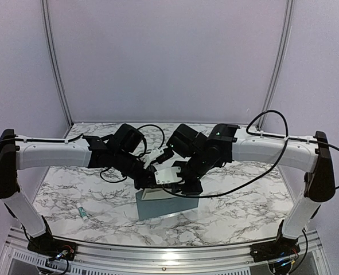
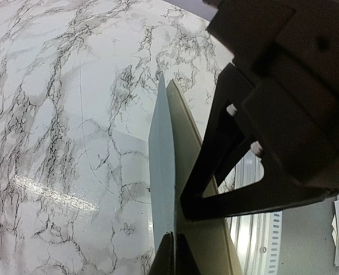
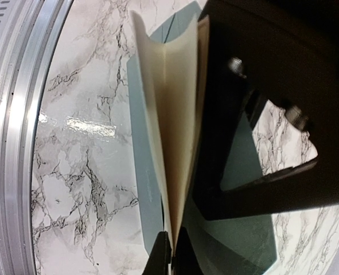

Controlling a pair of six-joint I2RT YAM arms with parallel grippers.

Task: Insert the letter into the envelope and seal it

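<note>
2 pinches: left gripper [image 2: 170, 245] clamps the envelope [image 2: 162, 172], right gripper [image 3: 172, 245] the letter [image 3: 170, 114].

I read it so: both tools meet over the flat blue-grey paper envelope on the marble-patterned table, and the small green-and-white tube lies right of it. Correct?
No: the top external view shows the small green-and-white tube left of the flat blue-grey paper envelope, not right. The left tool and right tool do meet over it on the marble-patterned table.
</note>
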